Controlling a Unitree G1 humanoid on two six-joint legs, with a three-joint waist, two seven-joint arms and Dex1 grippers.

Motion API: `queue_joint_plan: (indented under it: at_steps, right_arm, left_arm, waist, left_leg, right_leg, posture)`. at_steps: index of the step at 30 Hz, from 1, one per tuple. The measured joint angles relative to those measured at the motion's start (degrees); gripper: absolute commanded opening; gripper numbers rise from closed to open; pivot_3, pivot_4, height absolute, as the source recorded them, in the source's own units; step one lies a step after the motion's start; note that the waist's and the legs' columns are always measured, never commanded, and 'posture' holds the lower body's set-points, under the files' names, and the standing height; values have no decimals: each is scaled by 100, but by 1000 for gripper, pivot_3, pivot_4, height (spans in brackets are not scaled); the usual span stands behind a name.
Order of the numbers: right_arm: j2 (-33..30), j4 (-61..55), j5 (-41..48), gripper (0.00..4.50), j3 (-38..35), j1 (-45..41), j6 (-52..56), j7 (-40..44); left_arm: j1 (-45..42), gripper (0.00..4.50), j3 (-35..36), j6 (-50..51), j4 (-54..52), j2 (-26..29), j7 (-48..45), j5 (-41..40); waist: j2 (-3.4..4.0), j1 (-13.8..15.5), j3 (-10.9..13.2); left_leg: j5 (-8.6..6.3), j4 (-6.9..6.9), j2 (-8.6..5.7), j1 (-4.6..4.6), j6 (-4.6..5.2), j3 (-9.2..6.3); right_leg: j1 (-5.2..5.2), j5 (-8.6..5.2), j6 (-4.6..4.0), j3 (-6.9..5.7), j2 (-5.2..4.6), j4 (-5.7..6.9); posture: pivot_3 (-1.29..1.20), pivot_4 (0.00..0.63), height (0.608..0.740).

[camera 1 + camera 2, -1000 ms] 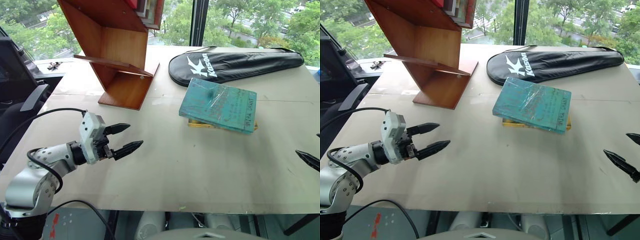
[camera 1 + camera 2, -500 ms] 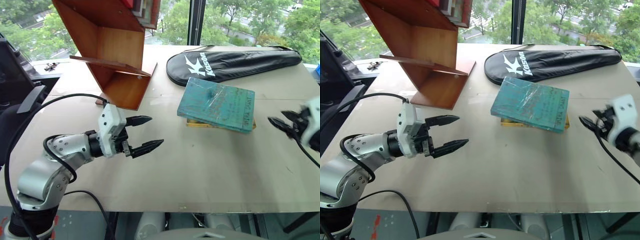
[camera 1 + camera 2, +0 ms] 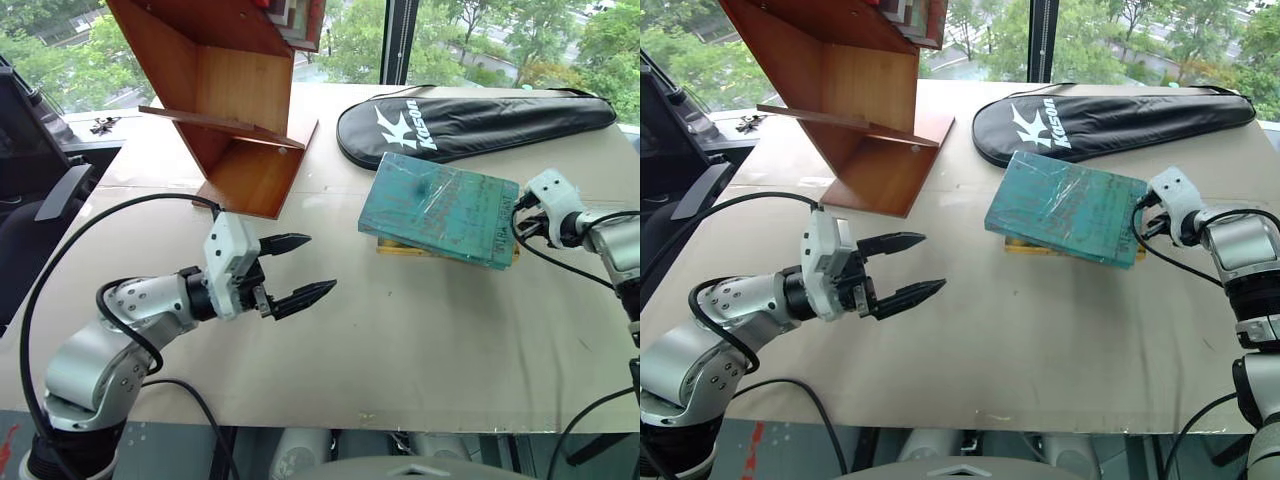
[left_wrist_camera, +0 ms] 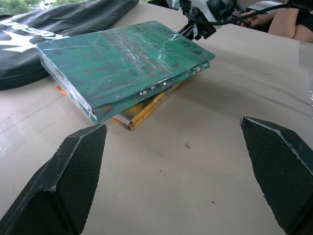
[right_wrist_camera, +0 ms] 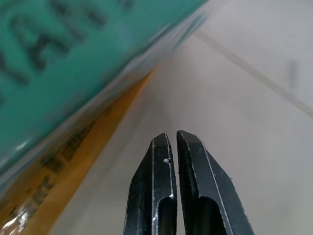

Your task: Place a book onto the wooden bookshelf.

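The teal-green book (image 3: 440, 208) lies flat on a yellow-orange paperback (image 4: 142, 110) at the right of the table's middle. The wooden bookshelf (image 3: 240, 100) stands at the back left, its slanted boards rising out of view. My right gripper (image 3: 517, 216) is shut with nothing between its fingers. Its tips (image 5: 171, 136) point down at the table just off the book's right edge, beside the dark lettering. My left gripper (image 3: 322, 264) hovers open and empty over the table left of the book, pointing toward it, with its fingers (image 4: 68, 181) spread wide.
A black racket bag (image 3: 470, 120) lies behind the book along the table's far edge. A dark office chair (image 3: 40, 170) stands past the table's left edge. A person's arm (image 4: 286, 19) rests beyond the table's right side. Bare tabletop (image 3: 420, 320) stretches in front of the book.
My right gripper came in from the right edge to the book's right side and shut its fingers. The left gripper moved right, closer to the book, still open.
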Motion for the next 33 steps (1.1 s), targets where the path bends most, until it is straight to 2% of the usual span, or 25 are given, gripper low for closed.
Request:
queue_joint_plan:
  at_steps: [3,7,14,20,24,27,28,30,32,33]
  right_arm:
    - [-248,-457,277,42,-34,213,259,801]
    - [-319,-1594,843,42,-356,994,621,1254]
    - [-172,-3426,1574,42,-1157,2062,1321,999]
    - [441,-4832,2381,42,-1467,2690,1898,671]
    - [560,-5496,2899,42,-1680,2792,2119,552]
    - [261,-5925,3642,42,-2244,2834,2540,661]
    - [98,-5978,4048,42,-2587,2591,2734,712]
    - [9,-5869,4212,42,-2771,2150,2802,629]
    - [-142,-5279,3853,42,-2573,1261,2680,208]
    - [-158,-5150,3769,42,-2521,1140,2650,129]
  left_arm:
    - [78,4500,29,-20,-4,0,-5,-28]
    - [150,4500,61,-51,4,-4,-4,-51]
    - [321,4500,106,-165,77,-4,-39,-41]
    - [426,4500,126,-301,236,-3,-100,14]
    - [434,4500,126,-362,249,0,-162,50]
    - [475,4500,147,-413,339,1,-181,75]
    - [513,4500,152,-436,348,1,-185,80]
    - [544,4500,151,-470,355,0,-192,98]
    - [546,4500,131,-528,378,-16,-187,138]
    - [529,4500,118,-531,389,-21,-185,143]
  waist:
    - [0,-2,0]
    - [0,3,0]
    - [0,-5,-1]
    - [-1,-8,-1]
    - [-1,13,-2]
    - [-1,18,-1]
    - [-2,4,-1]
    - [-4,-46,-2]
    - [-5,-100,-3]
    - [-5,-104,-3]
  left_leg:
    - [0,0,1,2,1,-2]
    - [-1,0,2,2,2,-8]
    - [-1,3,2,7,1,-9]
    - [-1,3,2,7,2,-9]
    - [-1,4,2,7,2,-10]
    - [-2,5,1,6,3,-12]
    - [-4,6,1,8,6,-11]
    - [-12,5,1,19,20,-10]
    - [-11,5,1,26,18,-11]
    - [-10,5,1,26,17,-10]
  right_leg:
    - [1,0,0,0,0,3]
    - [1,0,0,-3,-1,6]
    - [1,1,0,-2,-2,12]
    - [2,1,1,-1,-1,12]
    - [3,1,1,-5,-1,10]
    - [6,1,1,-8,-4,7]
    - [7,1,1,-6,-4,8]
    - [10,1,0,-2,-1,12]
    - [12,2,-2,-5,0,17]
    - [12,3,-3,-4,0,18]
  posture:
    - [0,150,740]
    - [0,150,740]
    - [0,150,740]
    - [0,150,740]
    - [0,150,740]
    - [0,150,740]
    - [0,150,740]
    - [0,150,740]
    - [0,150,740]
    - [0,150,740]
